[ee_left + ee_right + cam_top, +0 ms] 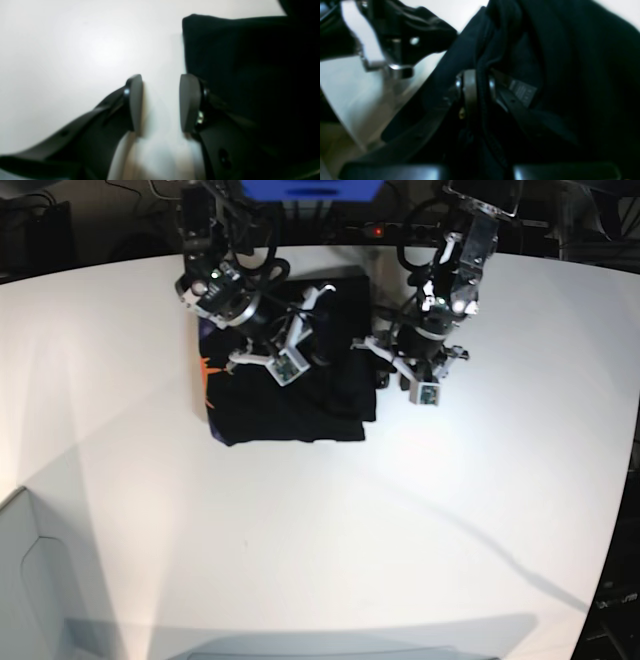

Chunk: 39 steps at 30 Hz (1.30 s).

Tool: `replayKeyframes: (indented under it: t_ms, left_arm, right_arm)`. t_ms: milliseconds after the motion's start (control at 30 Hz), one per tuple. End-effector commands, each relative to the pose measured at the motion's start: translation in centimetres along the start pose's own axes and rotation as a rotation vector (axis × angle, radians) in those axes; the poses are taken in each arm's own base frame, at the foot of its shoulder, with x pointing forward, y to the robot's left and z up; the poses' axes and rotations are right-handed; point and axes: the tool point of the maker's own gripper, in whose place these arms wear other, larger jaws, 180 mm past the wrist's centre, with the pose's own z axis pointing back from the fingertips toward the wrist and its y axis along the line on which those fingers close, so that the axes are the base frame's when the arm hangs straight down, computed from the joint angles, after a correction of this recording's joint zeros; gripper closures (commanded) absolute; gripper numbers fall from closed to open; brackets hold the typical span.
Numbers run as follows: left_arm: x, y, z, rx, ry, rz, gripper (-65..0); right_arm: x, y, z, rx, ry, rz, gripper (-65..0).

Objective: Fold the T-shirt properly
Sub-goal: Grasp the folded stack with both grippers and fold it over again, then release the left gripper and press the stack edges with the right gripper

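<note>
Right gripper (480, 87): clamped on a bunched fold of the black T-shirt (570, 62). Left gripper (161, 102): jaws apart, empty, over white table (75, 50) beside shirt edge.

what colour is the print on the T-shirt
Orange, a sliver at the T-shirt's left edge; base view shows it best.

A white table (400, 510) carries the black T-shirt (290, 405), folded, lying near its far edge.

A glossy white table (330, 530) stands against a dark, cable-strewn backdrop.
</note>
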Motion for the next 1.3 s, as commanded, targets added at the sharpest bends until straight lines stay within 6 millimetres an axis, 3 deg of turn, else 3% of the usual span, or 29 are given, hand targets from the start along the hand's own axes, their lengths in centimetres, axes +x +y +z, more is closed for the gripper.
replayKeyframes:
  t_ms: [0,233,500,633,733,833,933,1100,1267]
  left_arm:
    - [-0.6,0.1,0.2,0.001,0.032,0.002,-24.1]
    - [-0.5,0.1,0.2,0.001,0.029,0.003,-24.1]
    - [-0.3,0.0,0.7,0.000,0.023,0.004,-24.1]
    - [1.1,1.7,2.2,0.039,-0.032,0.041,-24.2]
    - [2.7,2.8,3.4,0.066,-0.083,0.056,-24.2]
    - [3.3,4.6,5.0,0.113,-0.115,0.069,-24.2]
    - [3.5,7.5,6.7,0.190,-0.136,0.095,-24.2]
    - [3.5,13.1,9.3,0.342,-0.163,0.140,-24.2]
    - [3.4,17.4,11.7,0.465,-0.184,0.170,-24.3]
  right_arm:
    - [1.6,0.6,-0.1,0.018,-0.060,-0.003,0.0]
    - [3.2,1.4,-1.2,0.061,-0.084,0.039,0.0]
    - [1.9,1.5,-2.2,0.078,-0.043,0.023,0.0]
    - [1.6,1.7,-2.4,0.085,-0.031,0.023,-0.3]
    - [1.5,1.9,-2.4,0.090,-0.030,0.024,-8.9]
    - [2.2,1.6,-1.9,0.076,-0.048,0.031,-19.4]
    - [3.8,1.5,-0.2,0.047,-0.103,0.059,-27.8]
    - [7.4,1.3,3.3,-0.015,-0.208,0.117,-33.3]
    - [5.3,-1.2,4.4,-0.093,-0.161,0.072,-33.6]
